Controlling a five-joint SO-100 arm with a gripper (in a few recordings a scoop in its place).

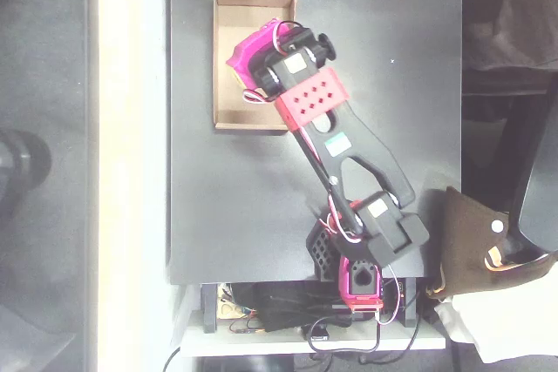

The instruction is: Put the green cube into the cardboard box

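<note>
In the overhead view the cardboard box (234, 19) lies at the back left of the black table, a shallow tan tray with no lid. My magenta gripper (248, 57) hangs over the box's middle, with the arm stretching to it from the base at the front. Seen from above, the gripper's body covers its fingers, so their state is not readable. The green cube is hidden; whether it is under the gripper or in the fingers I cannot tell.
The black table (401, 58) has bare surface right of the arm and in front of the box. The arm's base (362, 280) and cables sit at the front edge. A brown cloth (466, 233) lies off the table's right side. A pale strip (131, 163) runs along the left.
</note>
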